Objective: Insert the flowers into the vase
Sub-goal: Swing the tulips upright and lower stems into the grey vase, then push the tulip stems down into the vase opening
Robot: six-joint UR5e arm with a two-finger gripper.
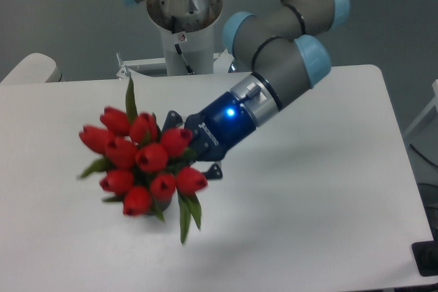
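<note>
I see the white table (pixel 328 203) filling most of the frame; the arm (pixel 287 52) slants down from the top centre toward the left; the flowers (pixel 140 158) sit left of centre, red buds facing me, leaves poking out above and below; the gripper (pixel 190 150) is buried at the bunch's right edge, probably clamped on the stems, though I cannot tell for sure; the vase is only partly visible to me.
</note>
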